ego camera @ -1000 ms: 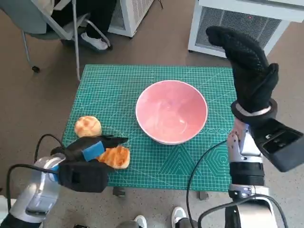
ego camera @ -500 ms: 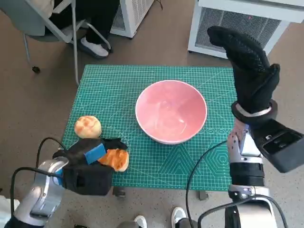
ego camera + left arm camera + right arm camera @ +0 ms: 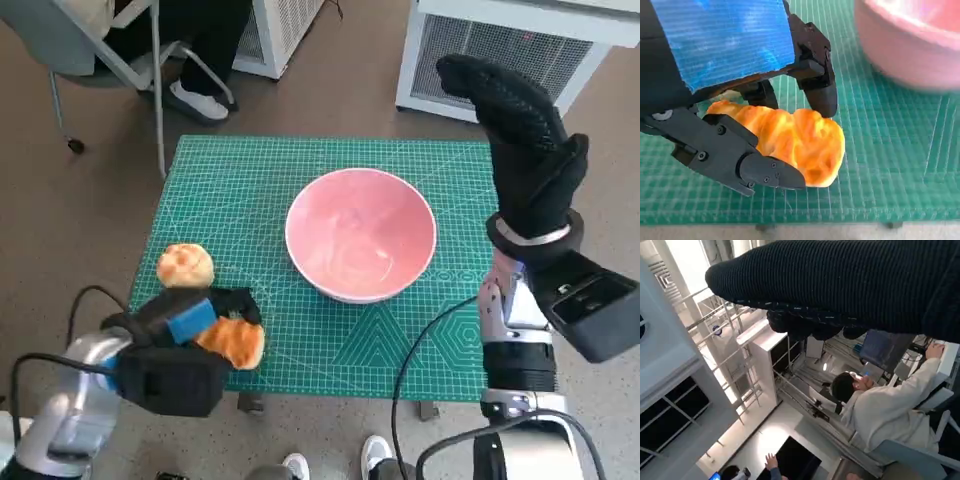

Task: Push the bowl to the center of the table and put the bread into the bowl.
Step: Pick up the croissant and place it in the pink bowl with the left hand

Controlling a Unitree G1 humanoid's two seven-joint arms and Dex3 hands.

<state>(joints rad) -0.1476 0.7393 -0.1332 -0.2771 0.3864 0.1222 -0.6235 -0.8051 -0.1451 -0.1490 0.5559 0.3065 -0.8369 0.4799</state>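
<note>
Bread: golden flat piece (image 3: pixel 795 142) pinched between the left hand's black fingers (image 3: pixel 817 87), at the green cutting mat's (image 3: pixel 420 345) near edge
Left hand (image 3: pixel 190 322): grasping the bread; a second round bun (image 3: pixel 185 266) lies just beyond it
Pink bowl (image 3: pixel 361 234): on the mat between both hands; apart from the left fingers
Right hand (image 3: pixel 525 150): raised beside the bowl, fingers extended, holding nothing; touching nothing
</note>
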